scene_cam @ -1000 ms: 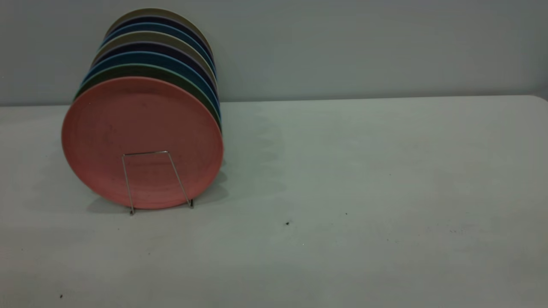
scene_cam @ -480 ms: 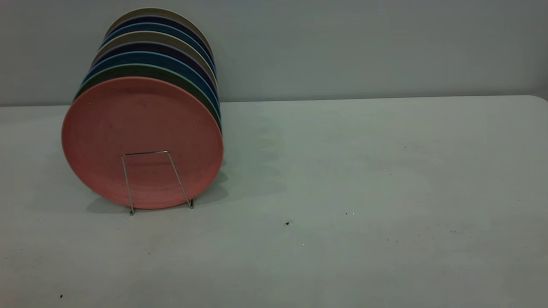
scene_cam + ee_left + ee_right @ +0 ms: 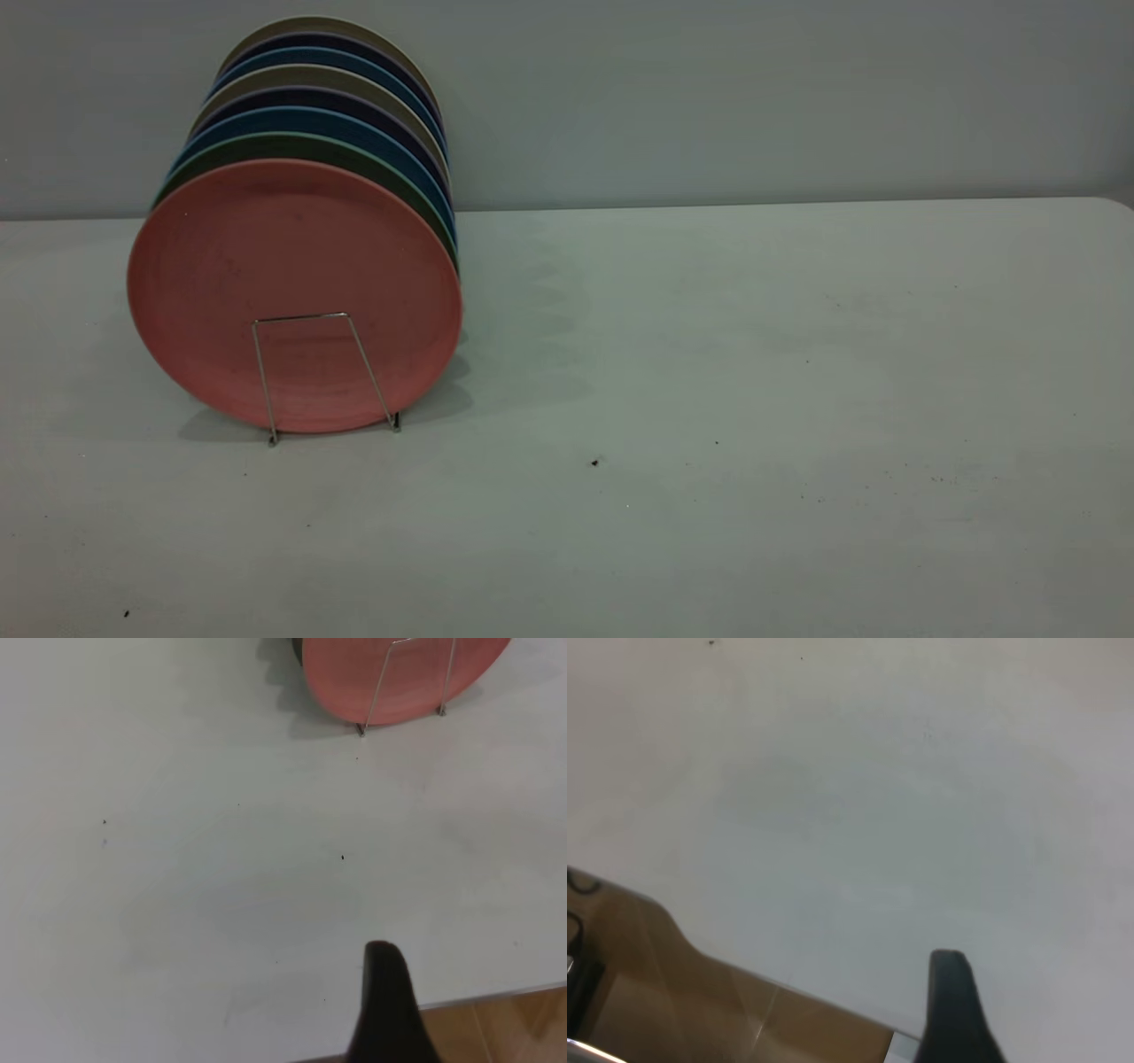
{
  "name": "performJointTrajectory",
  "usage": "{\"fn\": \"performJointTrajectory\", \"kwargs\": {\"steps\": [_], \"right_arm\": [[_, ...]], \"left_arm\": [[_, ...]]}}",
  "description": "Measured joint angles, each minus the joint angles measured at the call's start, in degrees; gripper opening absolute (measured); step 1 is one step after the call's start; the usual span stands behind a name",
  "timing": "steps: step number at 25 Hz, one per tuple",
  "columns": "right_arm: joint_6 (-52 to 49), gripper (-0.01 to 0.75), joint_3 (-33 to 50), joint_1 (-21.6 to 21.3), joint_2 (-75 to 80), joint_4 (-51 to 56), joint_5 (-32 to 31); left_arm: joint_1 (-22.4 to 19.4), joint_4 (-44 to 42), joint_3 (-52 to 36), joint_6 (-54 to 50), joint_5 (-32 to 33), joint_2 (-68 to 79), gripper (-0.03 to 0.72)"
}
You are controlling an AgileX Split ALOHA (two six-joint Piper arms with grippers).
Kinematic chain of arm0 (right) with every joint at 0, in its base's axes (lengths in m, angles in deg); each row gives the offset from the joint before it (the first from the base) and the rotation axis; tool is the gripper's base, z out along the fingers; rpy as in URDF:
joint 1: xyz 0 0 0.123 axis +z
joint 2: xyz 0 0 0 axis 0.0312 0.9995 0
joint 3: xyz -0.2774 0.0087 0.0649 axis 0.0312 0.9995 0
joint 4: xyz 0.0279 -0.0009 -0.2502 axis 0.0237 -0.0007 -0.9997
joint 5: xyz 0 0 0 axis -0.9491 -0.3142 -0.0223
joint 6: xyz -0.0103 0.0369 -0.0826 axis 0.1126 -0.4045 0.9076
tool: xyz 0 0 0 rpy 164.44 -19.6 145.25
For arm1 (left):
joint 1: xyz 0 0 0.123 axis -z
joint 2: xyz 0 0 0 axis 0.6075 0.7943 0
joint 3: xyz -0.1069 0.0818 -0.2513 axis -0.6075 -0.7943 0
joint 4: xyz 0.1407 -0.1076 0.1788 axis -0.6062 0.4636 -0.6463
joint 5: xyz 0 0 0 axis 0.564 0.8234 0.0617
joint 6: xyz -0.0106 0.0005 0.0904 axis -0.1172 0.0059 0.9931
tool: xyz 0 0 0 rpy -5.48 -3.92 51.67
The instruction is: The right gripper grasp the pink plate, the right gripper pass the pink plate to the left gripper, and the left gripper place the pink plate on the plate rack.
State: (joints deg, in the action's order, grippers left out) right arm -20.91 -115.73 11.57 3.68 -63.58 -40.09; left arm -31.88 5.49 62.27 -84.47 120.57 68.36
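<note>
The pink plate (image 3: 294, 292) already stands on edge at the front of the rack (image 3: 324, 377), ahead of a row of other plates (image 3: 328, 106). Neither arm shows from outside. The left end effector (image 3: 387, 1010) hangs over the bench (image 3: 753, 399) edge, the plate well ahead of it; the right end effector (image 3: 954, 1010) sees bare bench and the floor past its edge. Whether either is open, I cannot tell. The left is nearer.

Neither arm is showing in the exterior view. Each wrist view is showing one black finger: left tool (image 3: 386, 1005), right tool (image 3: 953, 1010), bottom centre-right.
</note>
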Motion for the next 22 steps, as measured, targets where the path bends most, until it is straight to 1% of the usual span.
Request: {"fn": "performJointTrajectory", "kwargs": {"steps": [13, 19, 22], "right_arm": [[0.00, 0.512, 0.00, -0.26, -0.22, 0.00, 0.02], [0.00, 0.512, 0.00, -5.94, -5.17, 0.00, 0.02], [-0.02, 0.512, 0.00, -7.71, -8.40, 0.00, 0.02]], "left_arm": [[0.00, 0.00, 0.00, 0.00, 0.00, 0.00, 0.541], [-0.06, 0.00, 0.00, 0.00, 0.00, 0.00, 0.541], [-1.38, 0.00, 0.00, 0.00, 0.00, 0.00, 0.541]]}}
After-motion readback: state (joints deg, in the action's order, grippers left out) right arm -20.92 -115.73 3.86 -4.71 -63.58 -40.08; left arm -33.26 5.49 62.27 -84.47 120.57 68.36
